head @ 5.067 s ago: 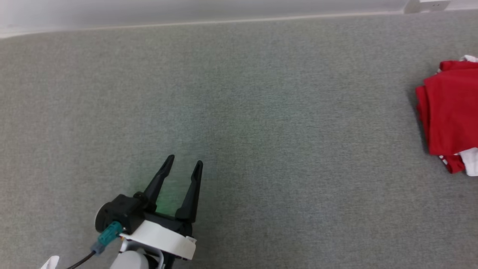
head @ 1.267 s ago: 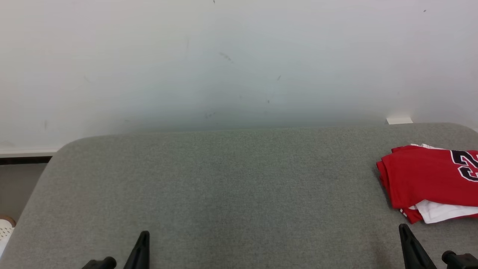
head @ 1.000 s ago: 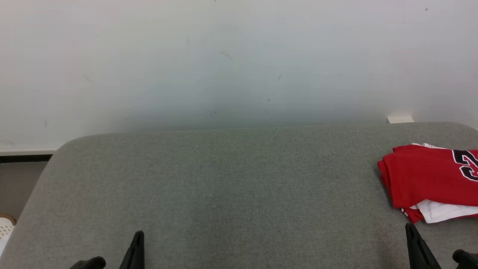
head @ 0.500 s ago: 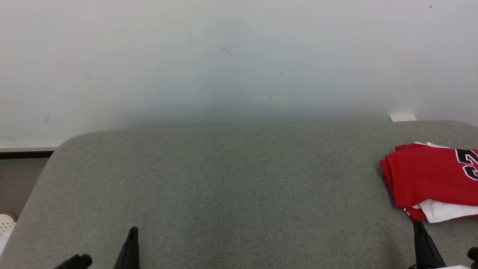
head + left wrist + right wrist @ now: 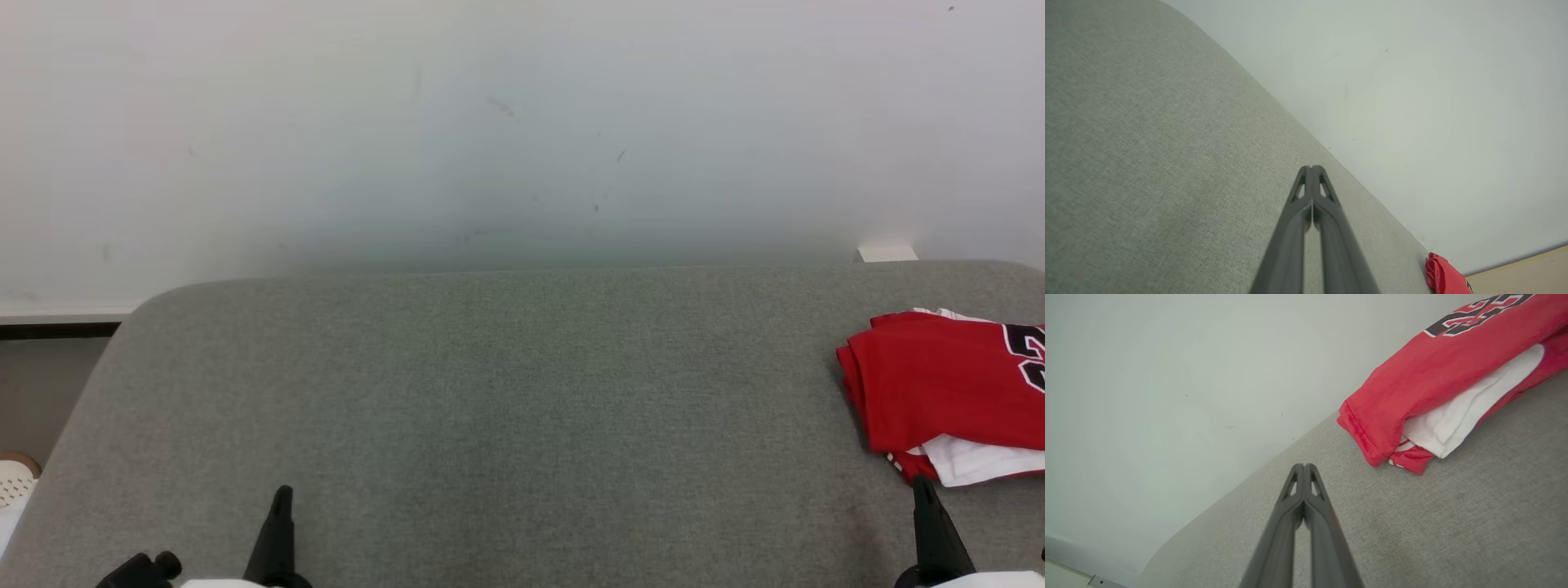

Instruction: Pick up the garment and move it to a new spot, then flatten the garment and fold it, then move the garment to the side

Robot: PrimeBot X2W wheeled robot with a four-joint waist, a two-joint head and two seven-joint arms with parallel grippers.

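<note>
Head view puts the folded red garment (image 5: 947, 392) just ahead of the right gripper (image 5: 924, 490) and to its outer side. That gripper's jaws are pressed together on nothing. The garment lies well apart from the left gripper (image 5: 282, 498), likewise closed and empty over the grey pad (image 5: 522, 384). The folding and setting aside look finished, so the next move likely calls only for resting the arms clear.

Folded red garment (image 5: 939, 384) at frame's right edge on grey surface (image 5: 506, 392) — left gripper (image 5: 280, 500) lower left, right gripper (image 5: 925, 492) lower right, both seemingly closed.
</note>
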